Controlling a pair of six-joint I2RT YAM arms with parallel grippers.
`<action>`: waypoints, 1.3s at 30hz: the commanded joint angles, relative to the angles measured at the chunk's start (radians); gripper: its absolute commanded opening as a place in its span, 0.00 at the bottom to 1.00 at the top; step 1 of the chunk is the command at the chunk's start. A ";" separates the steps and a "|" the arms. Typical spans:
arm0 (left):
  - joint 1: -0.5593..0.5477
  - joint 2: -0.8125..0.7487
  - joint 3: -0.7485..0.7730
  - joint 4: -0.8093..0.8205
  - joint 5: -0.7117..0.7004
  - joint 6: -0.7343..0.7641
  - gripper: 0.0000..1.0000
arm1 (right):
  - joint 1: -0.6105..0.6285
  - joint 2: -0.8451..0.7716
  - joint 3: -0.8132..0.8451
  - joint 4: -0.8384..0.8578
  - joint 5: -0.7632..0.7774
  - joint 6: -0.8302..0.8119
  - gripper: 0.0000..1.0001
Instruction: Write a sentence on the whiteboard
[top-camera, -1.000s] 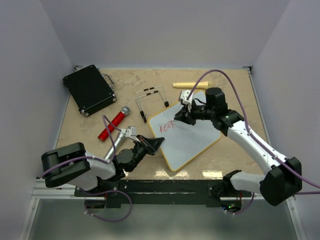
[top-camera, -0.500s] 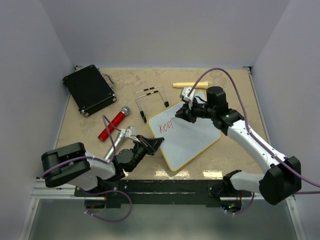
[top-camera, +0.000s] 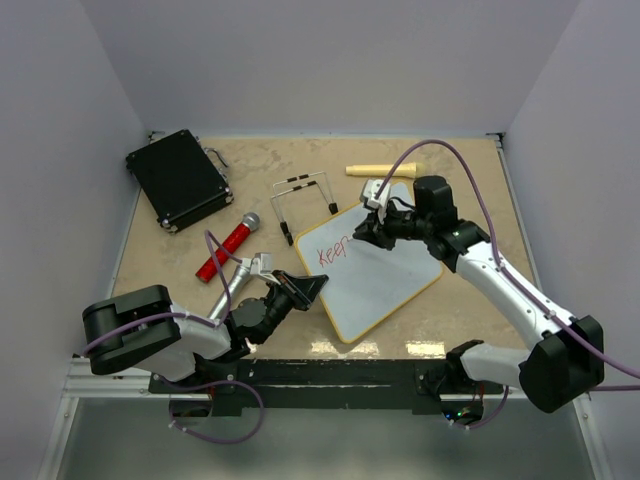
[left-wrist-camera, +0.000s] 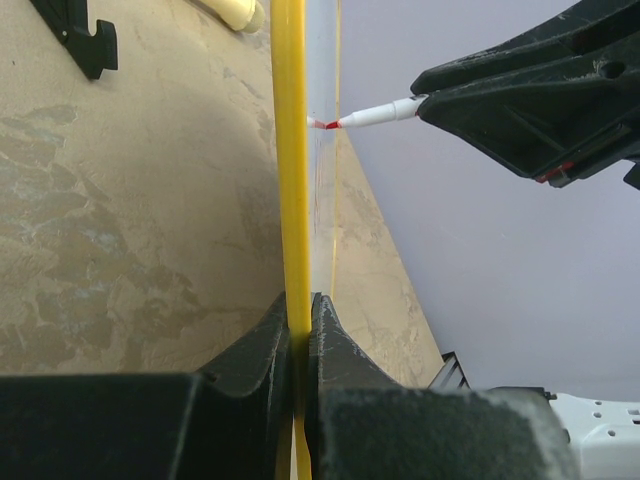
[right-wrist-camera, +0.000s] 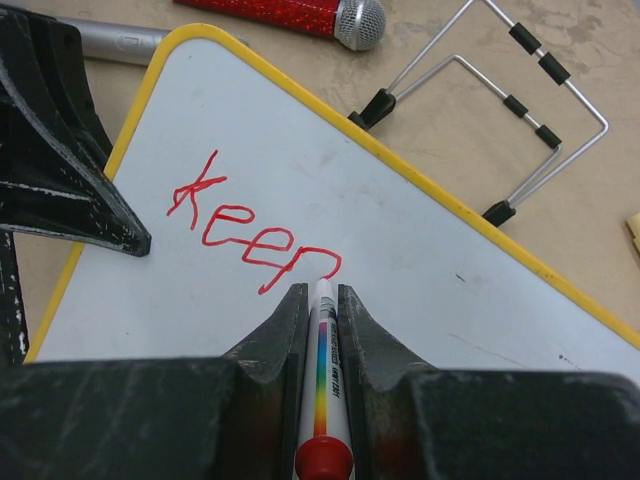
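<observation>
Flanking the whiteboard (top-camera: 390, 285) lie microphone (top-camera: 227, 249) and wire stand (top-camera: 301, 180).

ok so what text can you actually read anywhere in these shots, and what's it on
"Keep": red handwriting on the whiteboard.
On the marker barrel: tiny print beside a rainbow stripe, too small to read.
Nothing else readable in any view.

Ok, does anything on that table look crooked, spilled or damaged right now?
Only the whiteboard looks askew: it is held up diagonally off the table, with the left gripper clamping its near-left edge, jaws shut. The red writing slants with it. Nothing looks spilled or damaged.
</observation>
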 joint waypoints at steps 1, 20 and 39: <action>-0.002 -0.002 -0.002 0.126 0.029 0.077 0.00 | 0.000 -0.014 -0.017 -0.041 -0.045 -0.037 0.00; -0.002 0.018 0.004 0.129 0.032 0.073 0.00 | 0.021 -0.023 0.046 -0.028 -0.114 0.001 0.00; 0.001 0.003 -0.022 0.117 0.032 0.077 0.00 | -0.137 -0.187 -0.039 0.018 -0.222 0.012 0.00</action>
